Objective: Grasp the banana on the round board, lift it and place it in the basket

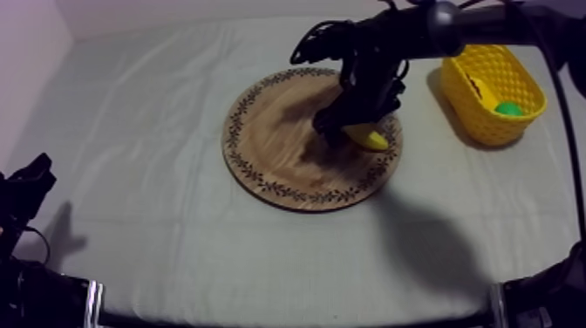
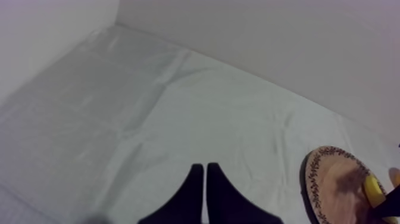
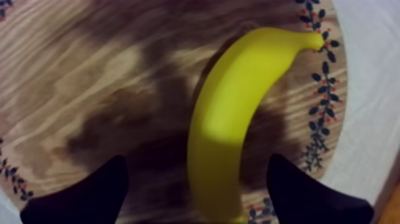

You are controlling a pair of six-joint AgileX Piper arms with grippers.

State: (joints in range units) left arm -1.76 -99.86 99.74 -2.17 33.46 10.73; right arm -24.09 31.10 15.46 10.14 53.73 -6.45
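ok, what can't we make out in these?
Top view: the right gripper hides most of the banana.
Top view: green thing in the yellow basket too small to name.
Right wrist view: banana's near end cut off by the edge.
Left wrist view: wooden board cut by the edge.

Count of items, top view.

- Round wooden board (image 1: pixel 270 161): one, centre of the frame.
- Banana (image 1: pixel 370 137): one, on the right part of the board.
- Yellow basket (image 1: pixel 482 113): one, upper right of the frame.
- Green fruit (image 1: pixel 508 108): one, inside the basket; kind cannot be told.
- Cloth (image 1: pixel 157 105): one, under all of these.
- Grippers: two. The left gripper (image 1: pixel 30 183) is at the left edge of the frame. The right gripper (image 1: pixel 349 126) is just right of centre.
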